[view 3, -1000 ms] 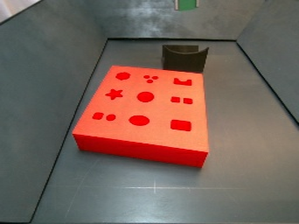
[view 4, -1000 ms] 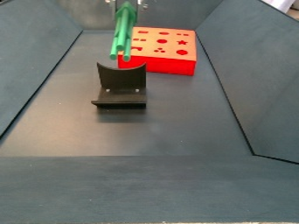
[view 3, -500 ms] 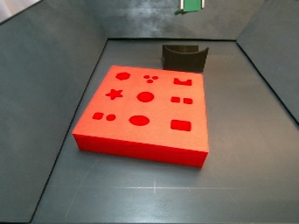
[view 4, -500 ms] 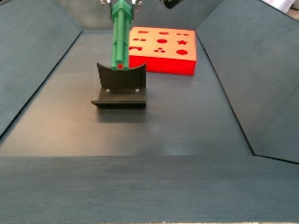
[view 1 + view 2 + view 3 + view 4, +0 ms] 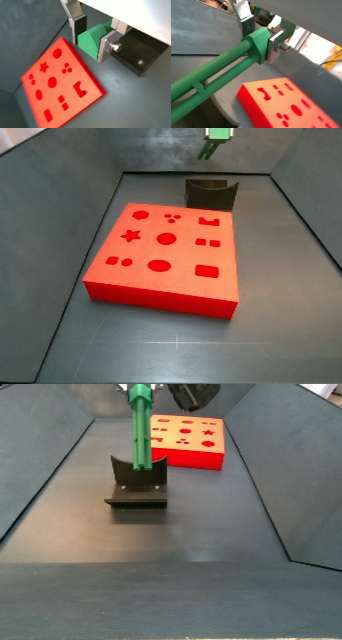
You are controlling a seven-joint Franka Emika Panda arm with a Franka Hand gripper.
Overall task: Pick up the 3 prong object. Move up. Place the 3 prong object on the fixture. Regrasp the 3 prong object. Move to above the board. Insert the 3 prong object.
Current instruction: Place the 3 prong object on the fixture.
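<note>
Gripper (image 5: 93,36) up high over the back of the bin, above the fixture (image 5: 136,480). Jaws closed, flat silver plates w/ dark pads clamped on the wide end of the 3 prong object (image 5: 218,75), matte green plastic. In a wrist view the piece runs out from the fingers as long slim parallel bars. In a side view (image 5: 139,426) it hangs roughly upright, lower end down by the fixture's U-shaped recess; contact w/ the recess can't be judged. Another side view catches only a green bit (image 5: 214,147) at the frame's top edge, above the fixture (image 5: 211,194).

Fixture: dark grey-black, curved notch on top, flat base plate.

Board (image 5: 164,257): flat red-orange square block, smooth, darker cutouts incl. star, circles, squares. Sits just beside the fixture on dull grey floor (image 5: 160,544). Also seen in both wrist views (image 5: 59,85) (image 5: 284,105).
</note>
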